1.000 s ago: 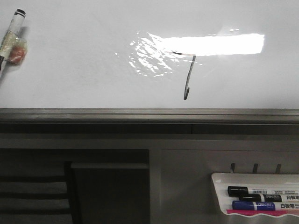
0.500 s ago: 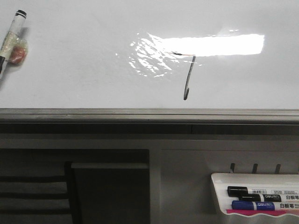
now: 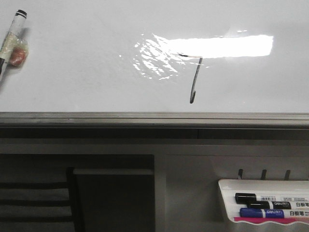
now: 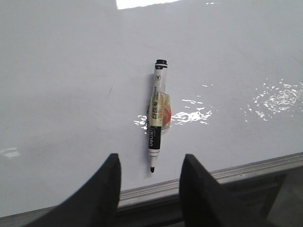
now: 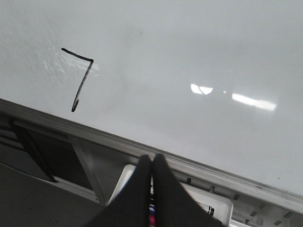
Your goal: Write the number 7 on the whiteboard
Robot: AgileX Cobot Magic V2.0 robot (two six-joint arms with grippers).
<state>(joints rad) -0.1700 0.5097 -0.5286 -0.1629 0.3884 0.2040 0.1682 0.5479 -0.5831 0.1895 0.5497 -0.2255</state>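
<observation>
Number 7 [image 3: 194,79]: a thin black hand-drawn mark with a short flat top stroke and a long downstroke that ends in a small hook; its top stroke partly vanishes in the bright glare in the front view.
Number 7, seen from the right wrist [image 5: 79,78]: the same thin black shape, fully clear of glare.
Direction of the 7: its long axis runs from about 12 o'clock down to 6 o'clock in the front view, leaning slightly so the foot sits toward 7 o'clock; the hook turns at the lower end.
Place of the 7: on the whiteboard [image 3: 72,72], a little right of the middle, its foot just above the grey edge rail [image 3: 154,118].
Whiteboard: large, glossy, white, with a broad bright glare patch across the top of the 7.
Marker [image 4: 156,113]: lies flat on the whiteboard at the far left in the front view, tip toward the rail, with tape and something red wrapped round its middle.
Left gripper [image 4: 149,172]: fingers spread apart, holding nothing, the marker's tip showing between them.
Right gripper [image 5: 152,163]: fingers pressed together, holding nothing, over the rail and a white tray [image 3: 227,193].
Tray: holds a black pen [image 3: 263,197] and a blue pen [image 3: 270,212], at 5 o'clock from the 7.
</observation>
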